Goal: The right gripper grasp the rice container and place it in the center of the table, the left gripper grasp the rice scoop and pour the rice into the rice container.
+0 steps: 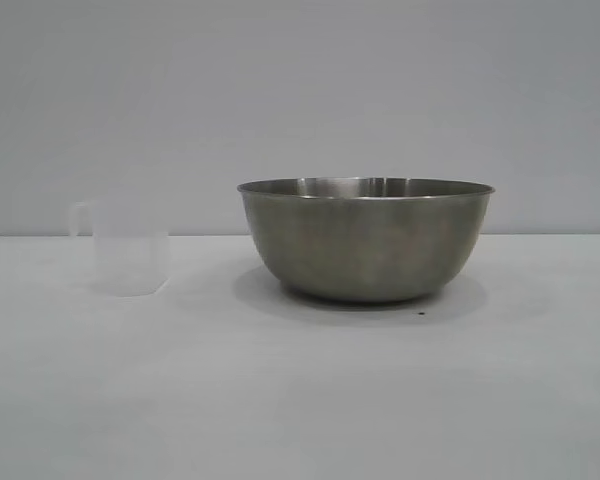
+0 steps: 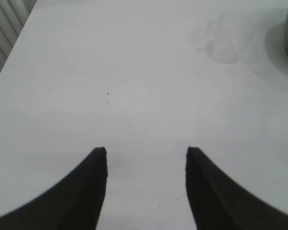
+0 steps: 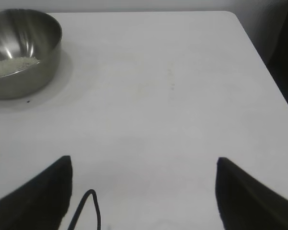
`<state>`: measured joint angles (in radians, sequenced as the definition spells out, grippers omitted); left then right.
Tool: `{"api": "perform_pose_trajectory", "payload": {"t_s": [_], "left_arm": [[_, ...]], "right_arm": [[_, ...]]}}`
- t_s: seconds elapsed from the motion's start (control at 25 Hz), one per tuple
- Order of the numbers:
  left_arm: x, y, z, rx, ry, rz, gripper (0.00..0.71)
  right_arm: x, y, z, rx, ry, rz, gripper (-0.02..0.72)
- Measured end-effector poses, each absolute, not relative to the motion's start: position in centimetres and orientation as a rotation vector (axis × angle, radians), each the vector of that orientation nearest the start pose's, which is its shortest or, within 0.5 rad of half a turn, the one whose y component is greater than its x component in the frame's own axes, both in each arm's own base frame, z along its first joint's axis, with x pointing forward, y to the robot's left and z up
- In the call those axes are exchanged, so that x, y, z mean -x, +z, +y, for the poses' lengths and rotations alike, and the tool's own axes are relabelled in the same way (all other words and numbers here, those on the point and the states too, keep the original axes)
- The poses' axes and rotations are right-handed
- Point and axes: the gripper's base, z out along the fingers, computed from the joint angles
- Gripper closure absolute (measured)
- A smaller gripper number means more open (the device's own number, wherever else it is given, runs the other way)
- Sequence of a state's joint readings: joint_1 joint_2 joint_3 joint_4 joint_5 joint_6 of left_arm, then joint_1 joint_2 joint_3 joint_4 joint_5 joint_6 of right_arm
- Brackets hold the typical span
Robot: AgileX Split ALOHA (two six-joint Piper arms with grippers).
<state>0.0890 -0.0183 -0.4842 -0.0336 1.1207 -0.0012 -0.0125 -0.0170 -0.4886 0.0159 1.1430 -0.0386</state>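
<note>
We see the steel bowl (image 1: pixel 366 240) standing upright on the white table (image 1: pixel 300 400), slightly right of the middle in the exterior view, with its rolled rim level. A small heap of off-white rice (image 3: pixel 12 66) lies in the bottom of the bowl, visible from the right wrist view. To the left of the bowl, well apart from it, the clear plastic measuring cup (image 1: pixel 128 247) stands upright on the table with its loop handle turned to the left; we cannot tell whether any grains are in it. Neither arm appears in the exterior view. In the left wrist view, the left gripper (image 2: pixel 146 153) hovers over bare tabletop with its two curved fingers partly apart and nothing between them; the cup shows faintly far ahead of it, with the edge of the bowl just beyond. In the right wrist view, the right gripper (image 3: pixel 144 160) hovers over bare tabletop with its fingers spread wide and nothing held; the bowl sits well ahead of it and off to one side. A thin black cable (image 3: pixel 86 208) loops beside one right finger.
</note>
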Motion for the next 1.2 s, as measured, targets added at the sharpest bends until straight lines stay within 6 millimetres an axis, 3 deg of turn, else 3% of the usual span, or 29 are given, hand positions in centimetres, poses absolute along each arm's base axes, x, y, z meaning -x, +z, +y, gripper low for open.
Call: {"api": "perform_pose_trajectory", "payload": {"t_s": [1.2], "left_arm": [[0.82,26.80,-0.35,0.079,0.019,2.100,0.389]], "right_arm": [[0.98,26.75,0.11,0.061,0.007,2.120,0.178]]}}
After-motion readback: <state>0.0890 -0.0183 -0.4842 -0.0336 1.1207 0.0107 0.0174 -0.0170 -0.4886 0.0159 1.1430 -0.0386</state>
